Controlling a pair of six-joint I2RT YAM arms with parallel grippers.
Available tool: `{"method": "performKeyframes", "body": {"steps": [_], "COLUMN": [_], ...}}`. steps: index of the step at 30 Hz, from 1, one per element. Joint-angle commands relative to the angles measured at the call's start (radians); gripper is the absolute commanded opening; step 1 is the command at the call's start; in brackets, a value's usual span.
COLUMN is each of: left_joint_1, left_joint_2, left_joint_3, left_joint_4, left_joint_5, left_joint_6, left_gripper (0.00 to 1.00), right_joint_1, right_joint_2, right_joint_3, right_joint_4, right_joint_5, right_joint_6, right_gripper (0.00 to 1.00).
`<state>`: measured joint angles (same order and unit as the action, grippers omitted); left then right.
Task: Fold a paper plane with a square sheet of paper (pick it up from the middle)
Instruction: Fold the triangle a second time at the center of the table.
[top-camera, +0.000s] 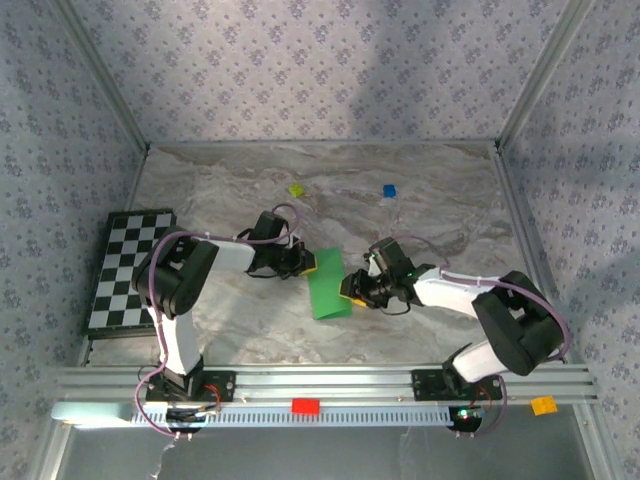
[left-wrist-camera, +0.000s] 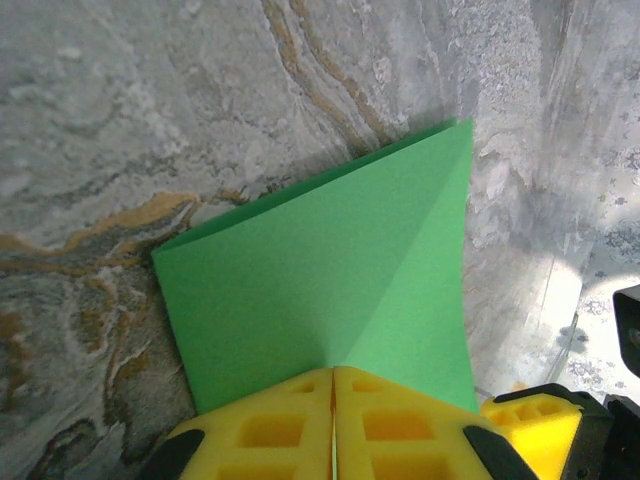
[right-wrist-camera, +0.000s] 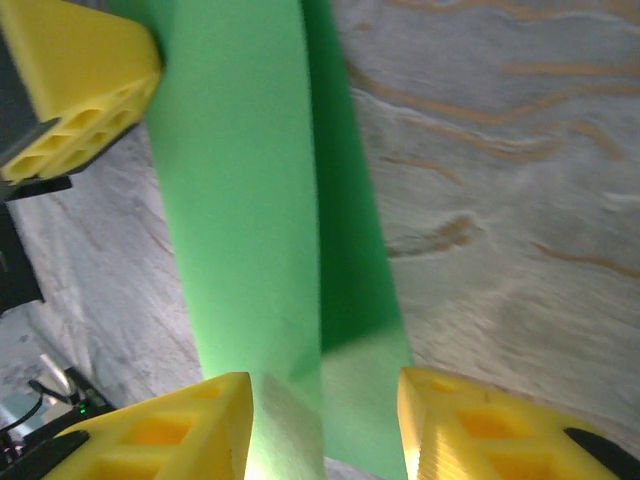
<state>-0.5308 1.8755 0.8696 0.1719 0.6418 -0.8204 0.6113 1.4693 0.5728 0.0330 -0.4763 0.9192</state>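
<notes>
The square sheet of paper (top-camera: 328, 285), bright green and folded into a tall narrow shape with a diagonal crease, stands off the marble table between my two grippers. My left gripper (top-camera: 308, 262) is shut on its upper left edge; in the left wrist view the yellow fingertips (left-wrist-camera: 333, 370) meet on the paper (left-wrist-camera: 330, 270). My right gripper (top-camera: 350, 290) is at the sheet's lower right side. In the right wrist view its jaws (right-wrist-camera: 325, 395) stand apart, with the paper (right-wrist-camera: 250, 200) passing between them. The left gripper's finger (right-wrist-camera: 70, 90) shows at the top left.
A black-and-white checkerboard (top-camera: 130, 270) lies at the table's left edge. A small yellow-green block (top-camera: 296, 189) and a blue block (top-camera: 389, 190) sit toward the back. A red block (top-camera: 305, 405) and an orange block (top-camera: 543, 404) rest on the front rail. Patterned walls enclose three sides.
</notes>
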Motion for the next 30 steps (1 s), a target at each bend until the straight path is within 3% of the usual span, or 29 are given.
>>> {"method": "performKeyframes", "body": {"steps": [1,15,24,30], "left_joint_1": [-0.002,-0.002,-0.002,-0.006], "left_joint_2": [0.029,0.070,0.076,-0.004], "left_joint_3": [0.014,0.122,0.194,0.184], "left_joint_4": [-0.067,-0.108,-0.171,-0.148], "left_joint_5": [-0.020,0.002,-0.002,-0.039], "left_joint_6": [0.039,0.078,0.113,0.108], "left_gripper": [0.09,0.10,0.13,0.31], "right_joint_1": [-0.004,-0.095,-0.126,-0.135], "right_joint_2": [0.034,0.178,0.211,0.207], "right_joint_3": [-0.007,0.059,0.066,0.044], "right_joint_4": [0.108,0.233,0.244,0.257], "right_joint_5": [-0.065,-0.215,-0.215,-0.179], "right_joint_6": [0.042,0.009,0.006,0.032], "right_gripper": [0.41,0.34,0.27,0.17]}}
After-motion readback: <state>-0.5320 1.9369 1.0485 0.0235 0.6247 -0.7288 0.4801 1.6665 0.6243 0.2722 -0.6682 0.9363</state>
